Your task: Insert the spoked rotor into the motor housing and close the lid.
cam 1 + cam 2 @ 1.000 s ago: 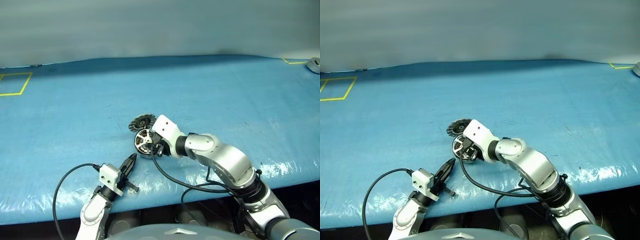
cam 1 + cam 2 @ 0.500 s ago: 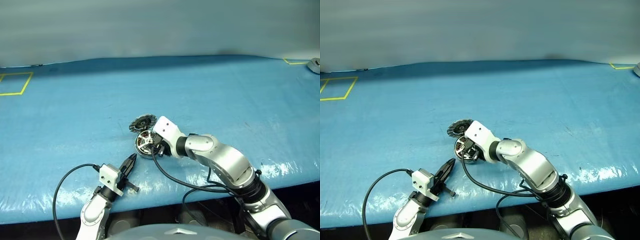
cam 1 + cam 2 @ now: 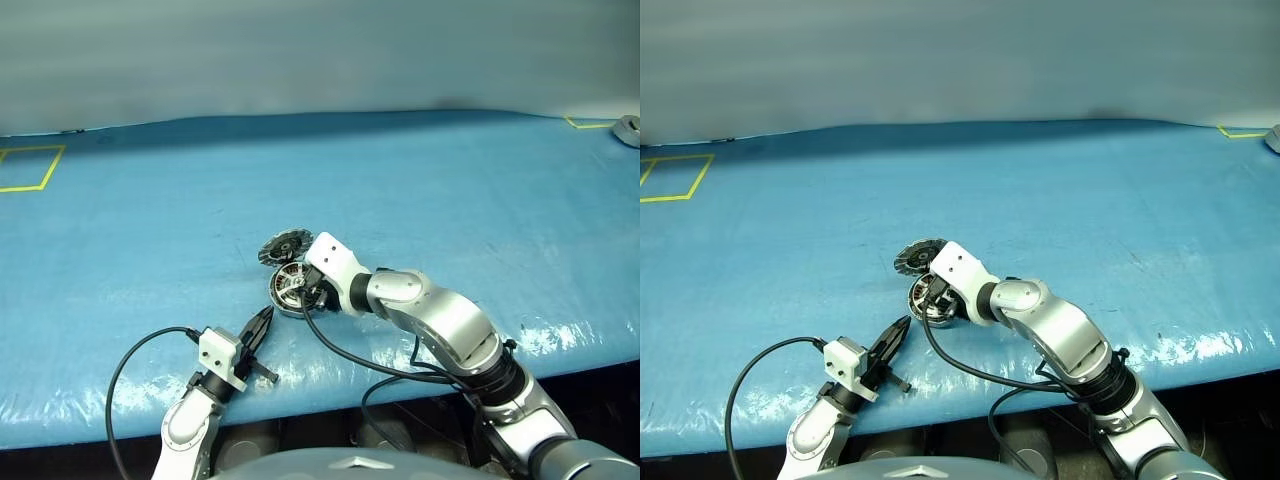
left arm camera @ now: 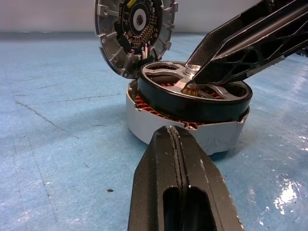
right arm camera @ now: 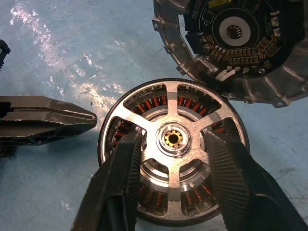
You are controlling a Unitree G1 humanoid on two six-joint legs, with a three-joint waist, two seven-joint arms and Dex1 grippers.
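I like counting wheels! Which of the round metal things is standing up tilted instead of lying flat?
The lid, the ribbed silver disc. It stands tilted, leaning against the motor housing, while the spoked rotor lies flat on top of the housing.

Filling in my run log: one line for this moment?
rotor: on housing | lid: off, leaning beside | right pincer: open over rotor | left pincer: shut, nearby

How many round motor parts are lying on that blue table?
3. The motor housing sits on the blue table, the spoked rotor rests in its top, and the lid leans tilted against its far side. Smaller parts may be hidden.
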